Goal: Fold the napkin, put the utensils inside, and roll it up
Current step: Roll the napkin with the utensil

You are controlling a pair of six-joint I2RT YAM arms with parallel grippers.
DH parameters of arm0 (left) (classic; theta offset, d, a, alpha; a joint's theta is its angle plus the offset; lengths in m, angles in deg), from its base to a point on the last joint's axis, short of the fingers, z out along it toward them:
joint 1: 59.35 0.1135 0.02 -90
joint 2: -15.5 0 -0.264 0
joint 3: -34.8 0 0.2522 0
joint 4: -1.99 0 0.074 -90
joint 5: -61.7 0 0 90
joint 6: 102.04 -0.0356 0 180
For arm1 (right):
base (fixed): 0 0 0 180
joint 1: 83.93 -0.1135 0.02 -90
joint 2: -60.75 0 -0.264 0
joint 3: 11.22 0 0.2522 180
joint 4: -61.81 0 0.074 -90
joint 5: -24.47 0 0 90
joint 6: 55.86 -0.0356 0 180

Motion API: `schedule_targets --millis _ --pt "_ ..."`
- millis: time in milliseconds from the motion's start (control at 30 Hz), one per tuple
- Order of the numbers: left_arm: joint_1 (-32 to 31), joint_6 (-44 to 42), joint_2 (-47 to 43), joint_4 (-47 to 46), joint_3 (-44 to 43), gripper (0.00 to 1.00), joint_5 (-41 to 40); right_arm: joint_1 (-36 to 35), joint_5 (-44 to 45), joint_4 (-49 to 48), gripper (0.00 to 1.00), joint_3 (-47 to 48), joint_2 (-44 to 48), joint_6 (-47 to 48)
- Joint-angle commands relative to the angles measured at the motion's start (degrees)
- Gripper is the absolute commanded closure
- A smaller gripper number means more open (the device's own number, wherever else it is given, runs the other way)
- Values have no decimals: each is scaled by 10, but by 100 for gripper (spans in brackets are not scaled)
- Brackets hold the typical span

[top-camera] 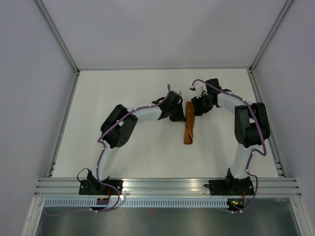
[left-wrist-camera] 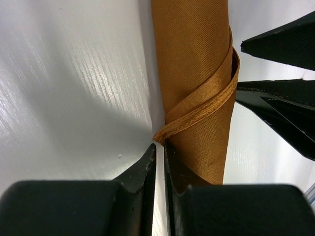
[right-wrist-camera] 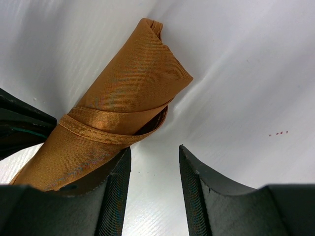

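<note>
The rust-orange napkin (top-camera: 189, 124) lies rolled into a narrow tube on the white table, running near to far. Its hemmed outer edge wraps round the roll in the left wrist view (left-wrist-camera: 197, 73) and the right wrist view (right-wrist-camera: 118, 108). My left gripper (top-camera: 180, 116) sits just left of the roll's far end, its jaws nearly closed on the corner of the hem. My right gripper (top-camera: 198, 107) is open and empty (right-wrist-camera: 153, 156) just right of the roll's far end, its left finger against the cloth. The knife is hidden.
The white table (top-camera: 147, 147) is walled on three sides by pale panels. A metal rail (top-camera: 167, 186) with both arm bases runs along the near edge.
</note>
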Motion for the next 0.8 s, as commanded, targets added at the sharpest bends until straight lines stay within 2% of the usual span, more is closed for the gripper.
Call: schedule_targets --millis 0,233,400,767 --pt "1 -22 15 30 -10 84 15 -2 5 6 50 19 -6 -14" --pt "5 -29 -14 22 7 76 7 0 13 8 50 25 4 -16" --pt "20 -37 -68 11 32 71 5 7 14 18 50 36 16 -19" --pt "41 -58 -144 12 48 69 17 34 1 28 50 38 47 -28"
